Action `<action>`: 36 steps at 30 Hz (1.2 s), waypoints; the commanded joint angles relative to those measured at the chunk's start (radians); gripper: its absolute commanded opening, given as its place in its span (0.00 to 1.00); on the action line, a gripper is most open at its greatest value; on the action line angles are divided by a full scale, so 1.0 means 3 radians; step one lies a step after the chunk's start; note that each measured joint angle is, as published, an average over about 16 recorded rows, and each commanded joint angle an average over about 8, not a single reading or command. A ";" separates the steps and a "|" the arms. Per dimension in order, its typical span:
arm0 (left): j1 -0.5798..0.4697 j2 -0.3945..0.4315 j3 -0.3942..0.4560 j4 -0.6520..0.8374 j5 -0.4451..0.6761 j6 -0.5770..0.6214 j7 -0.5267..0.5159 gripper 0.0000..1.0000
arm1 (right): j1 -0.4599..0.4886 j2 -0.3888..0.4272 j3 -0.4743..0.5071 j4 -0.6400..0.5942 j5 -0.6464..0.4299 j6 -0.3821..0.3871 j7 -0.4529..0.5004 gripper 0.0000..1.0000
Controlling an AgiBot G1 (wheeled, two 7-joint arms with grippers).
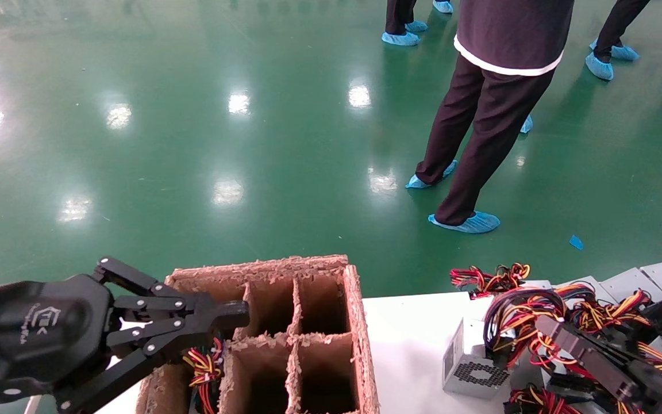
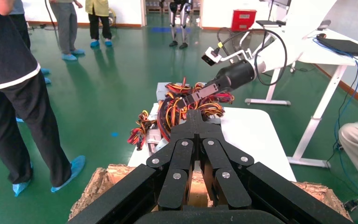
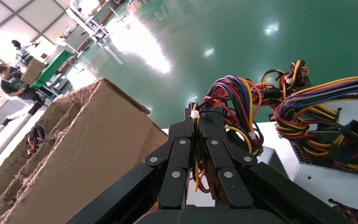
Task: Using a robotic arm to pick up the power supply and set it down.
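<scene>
Right gripper (image 3: 199, 122): fingers (image 3: 213, 125) pinched together on the wire bundle (image 3: 233, 100) of the power supply (image 1: 474, 359), a few wires caught between the tips by a white cable tie. In the head view that gripper (image 1: 543, 328) sits low at the right side of the table (image 1: 408, 339), buried in the red/yellow/black/purple loop. The power supply is a silver box with its perforated vent face toward the camera, just right of the cardboard crate (image 1: 308, 322), with bare white table between them. Cannot tell if the box is lifted at all.

Left gripper (image 1: 238, 314): fingers (image 2: 192, 122) closed together, tips touching, holding nothing. It hangs over the near left part of the crate, pointing toward the crate's middle. Left arm comes in from the left edge, black wrist housing with a white logo.

The crate has brown fibrous dividers; four open cells visible are empty. A near-left cell, partly under the left gripper, holds a second wire bundle (image 1: 204, 368) in red, yellow and black.

More power supplies (image 1: 653, 282) with coloured harnesses are piled at the right end of the table, past the right gripper; one loose harness (image 1: 489, 279) lies at the far table edge.

Beyond the table: glossy green floor, a person in dark trousers (image 1: 480, 126) and blue shoe covers standing well apart from it, other feet at the top edge.
</scene>
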 commanded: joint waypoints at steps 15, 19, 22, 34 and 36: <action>0.0000 0.0000 0.0000 0.0000 0.0000 0.0000 0.0000 0.00 | 0.0182 -0.0111 -0.0010 0.0169 -0.0085 0.0046 -0.0086 1.00; 0.0000 0.0000 0.0000 0.0000 0.0000 0.0000 0.0000 0.00 | 0.0244 -0.0148 -0.0002 0.0223 -0.0111 0.0040 -0.0137 1.00; 0.0000 0.0000 0.0001 0.0000 0.0000 0.0000 0.0000 0.00 | 0.0291 -0.0178 0.0008 0.0258 -0.0130 0.0028 -0.0189 1.00; 0.0000 0.0000 0.0001 0.0000 -0.0001 0.0000 0.0000 0.00 | 0.0360 -0.0252 0.0064 0.0324 -0.0175 -0.0126 -0.0373 1.00; 0.0000 0.0000 0.0001 0.0000 -0.0001 0.0000 0.0000 0.00 | 0.0354 -0.0254 0.0057 0.0324 -0.0174 -0.0108 -0.0366 1.00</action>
